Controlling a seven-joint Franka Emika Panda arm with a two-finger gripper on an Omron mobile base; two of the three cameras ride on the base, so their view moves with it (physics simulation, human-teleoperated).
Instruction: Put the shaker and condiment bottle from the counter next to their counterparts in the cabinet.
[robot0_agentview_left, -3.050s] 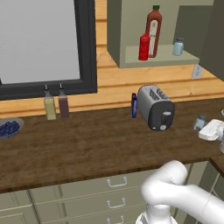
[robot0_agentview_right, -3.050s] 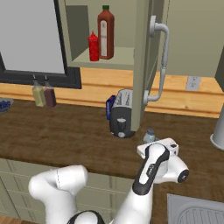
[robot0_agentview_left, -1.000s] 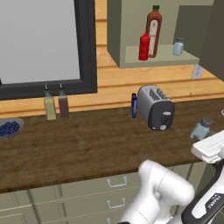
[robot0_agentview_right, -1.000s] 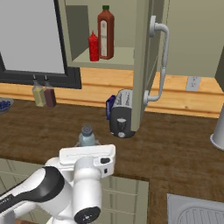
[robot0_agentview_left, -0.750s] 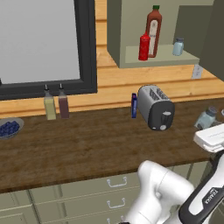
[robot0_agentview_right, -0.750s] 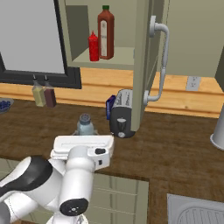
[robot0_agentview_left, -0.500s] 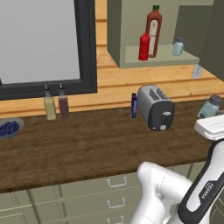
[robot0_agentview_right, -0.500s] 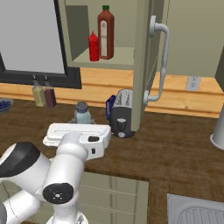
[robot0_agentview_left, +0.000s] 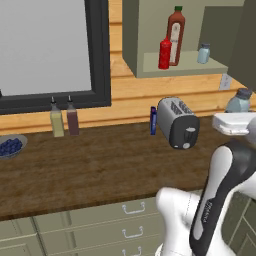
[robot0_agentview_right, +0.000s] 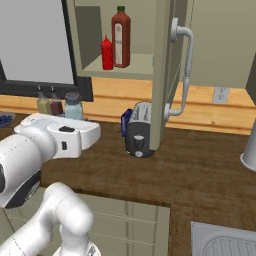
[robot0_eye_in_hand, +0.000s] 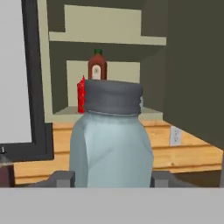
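We see the shaker (robot0_eye_in_hand: 111, 135) hiding part of the condiment bottle (robot0_eye_in_hand: 81, 94) and the sauce bottle's (robot0_eye_in_hand: 97, 65) lower half. The open cabinet door (robot0_agentview_right: 161, 70) hides the shelf's second shaker and part of the toaster (robot0_agentview_right: 137, 130).

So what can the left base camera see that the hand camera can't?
Left base view: a toaster, a bowl of blueberries, drawers, and a second shaker on the cabinet shelf.
Hand view: the held shaker up close, between the gripper fingers.
Both: that shaker, the tall sauce bottle and the small red bottle.
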